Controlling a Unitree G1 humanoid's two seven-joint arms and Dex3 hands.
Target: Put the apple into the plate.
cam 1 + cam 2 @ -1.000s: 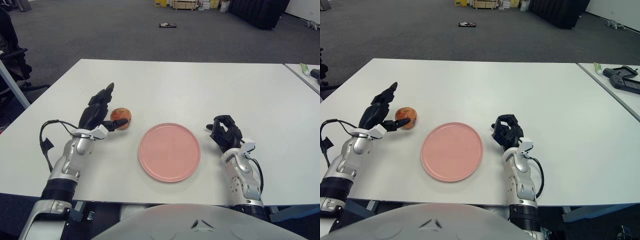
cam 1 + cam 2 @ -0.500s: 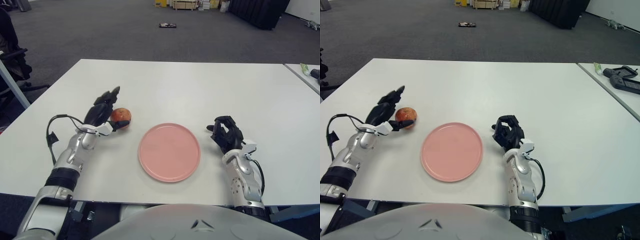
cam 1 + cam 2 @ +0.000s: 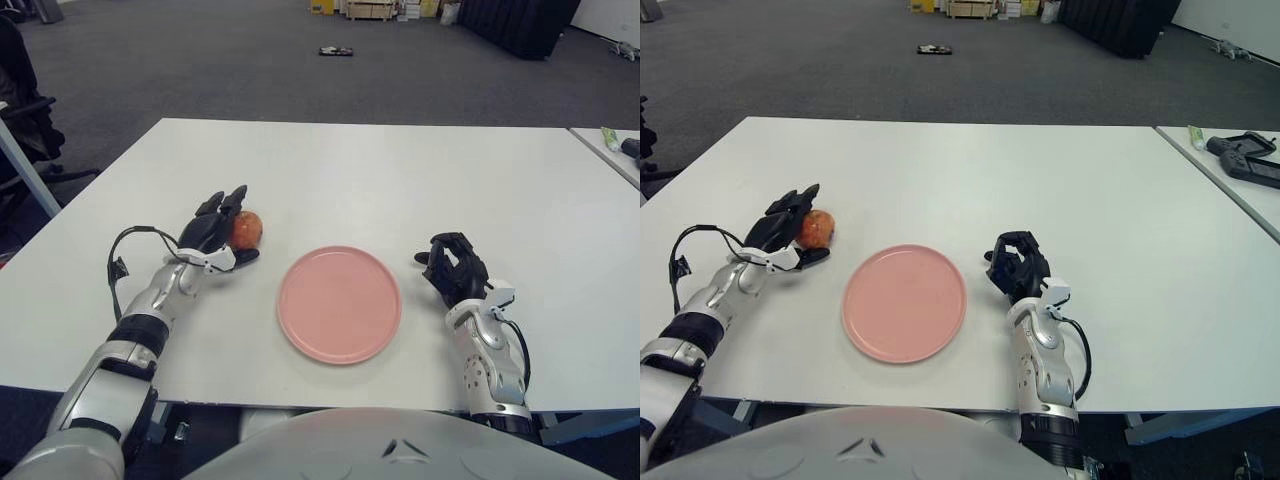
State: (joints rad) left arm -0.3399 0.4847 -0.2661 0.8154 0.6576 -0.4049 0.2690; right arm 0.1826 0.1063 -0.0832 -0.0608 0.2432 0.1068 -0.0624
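A red apple lies on the white table, just left of a round pink plate. My left hand is low on the table against the apple's left side. Its fingers reach past the apple's far edge and its thumb lies under the apple's near side, still spread and not closed on it. My right hand rests on the table right of the plate with its fingers curled, holding nothing. The plate holds nothing.
A second table with a dark device and a small tube stands at the far right. Beyond the table is grey carpet with a small object on the floor. An office chair stands at the left.
My left hand has dropped and moved right, from raised beside the apple to cupping it at table level. The apple, the plate and my right hand have stayed in place.
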